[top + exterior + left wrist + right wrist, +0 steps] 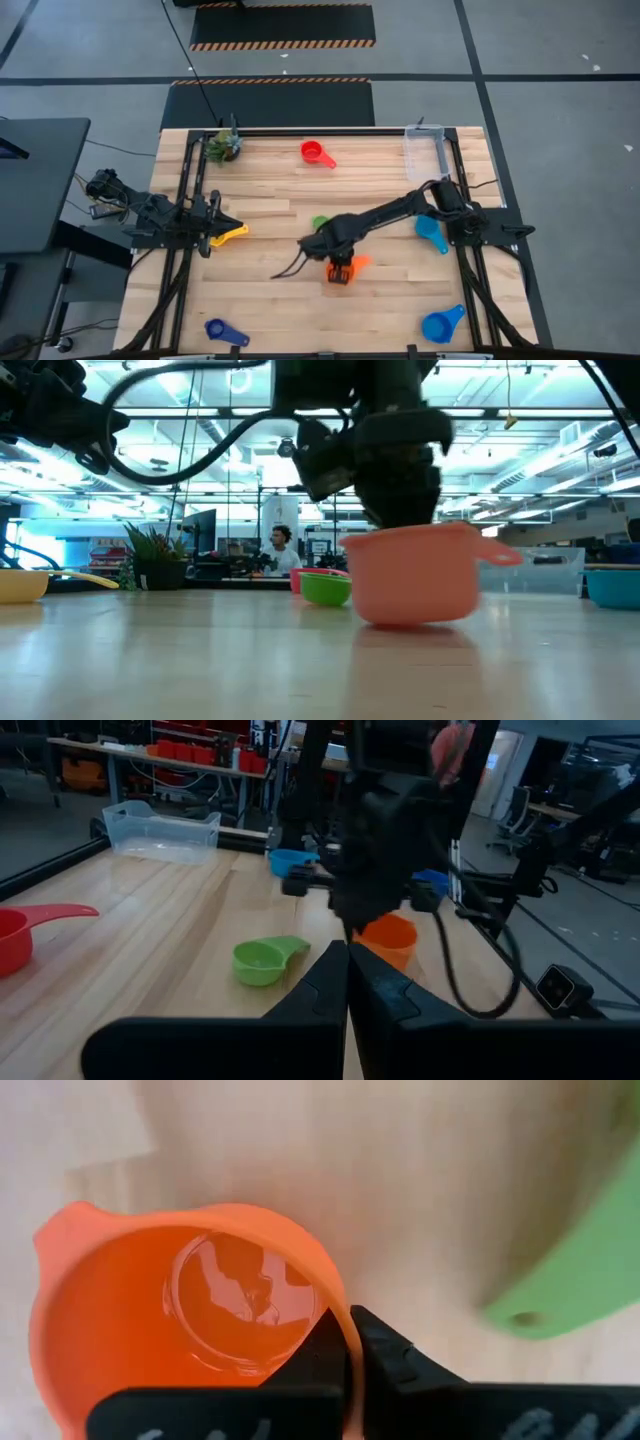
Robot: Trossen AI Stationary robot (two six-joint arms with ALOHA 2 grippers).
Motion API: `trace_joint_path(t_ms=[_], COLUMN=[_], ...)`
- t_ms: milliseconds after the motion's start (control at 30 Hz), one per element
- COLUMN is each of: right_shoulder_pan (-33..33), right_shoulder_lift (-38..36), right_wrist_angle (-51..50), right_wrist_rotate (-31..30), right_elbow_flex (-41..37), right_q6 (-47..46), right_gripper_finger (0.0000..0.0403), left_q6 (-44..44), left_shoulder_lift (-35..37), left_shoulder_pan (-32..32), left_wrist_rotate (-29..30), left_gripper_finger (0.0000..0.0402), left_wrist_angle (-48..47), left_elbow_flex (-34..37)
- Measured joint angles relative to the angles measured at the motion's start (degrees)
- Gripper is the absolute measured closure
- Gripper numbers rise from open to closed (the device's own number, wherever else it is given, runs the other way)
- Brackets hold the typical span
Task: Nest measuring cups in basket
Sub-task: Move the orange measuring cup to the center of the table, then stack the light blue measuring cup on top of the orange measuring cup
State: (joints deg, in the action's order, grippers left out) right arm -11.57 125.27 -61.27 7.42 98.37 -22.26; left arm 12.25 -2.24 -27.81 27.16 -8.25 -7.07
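The orange measuring cup (352, 265) stands mid-table, and my right gripper (348, 1328) is shut on it, reaching in from the right. A green cup (320, 222) lies just beyond it. My left gripper (347, 982) is shut and hovers at the table's left over a yellow cup (232, 235), which lies on the table in the low view (22, 586). A red cup (317, 153) sits toward the far edge. Two light blue cups (432, 232) (442, 323) and a dark blue cup (225, 332) lie apart. The clear basket (425, 150) stands at the far right corner. My right gripper pinches the orange cup's rim (335, 1295) with one finger (322, 1352) inside the bowl and one (388, 1352) outside, coming from above and pointing down. The cup (415, 582) stays upright with its base at the table top; I cannot tell whether it is lifted.
A small potted plant (224, 146) stands at the far left corner. Black frame rails (190, 190) run along both sides of the table. Bare wood lies between the orange cup and the near edge. A person sits in the room far behind the table (283, 550).
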Motion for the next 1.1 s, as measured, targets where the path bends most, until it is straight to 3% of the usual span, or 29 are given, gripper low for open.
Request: trace_joint_path(t_ms=[200, 467, 700, 833, 1100], right_shoulder_pan=[1.75, 3.2, 3.82, 4.25, 5.66], right_shoulder_lift=[0.0, 0.0, 0.0, -0.02, -0.03], right_wrist_angle=[-0.53, -0.53, -0.23, -1.1, -7.81], right_wrist_rotate=[1.48, 6.07, 10.15, 13.58, 13.71], right_elbow_flex=[0.0, 0.0, 0.14, 2.78, 13.4], right_q6=[3.33, 6.2, 10.7, 11.16, 11.35], right_gripper_finger=[0.0393, 0.0335, 0.0311, 0.0312, 0.0313], left_q6=[0.0, -0.02, -3.1, -3.89, -3.67], left_shoulder_lift=[0.0, 0.0, 0.0, 0.0, 0.0], left_shoulder_pan=[0.0, 0.0, 0.0, 0.0, 0.0], left_wrist_rotate=[0.01, 0.01, 0.01, 0.01, 0.01], left_gripper_finger=[0.0386, 0.0386, 0.0386, 0.0386, 0.0386], left_wrist_angle=[0.24, 0.22, 0.22, 0.22, 0.74], left_elbow_flex=[0.0, 0.0, 0.0, 0.0, -0.01])
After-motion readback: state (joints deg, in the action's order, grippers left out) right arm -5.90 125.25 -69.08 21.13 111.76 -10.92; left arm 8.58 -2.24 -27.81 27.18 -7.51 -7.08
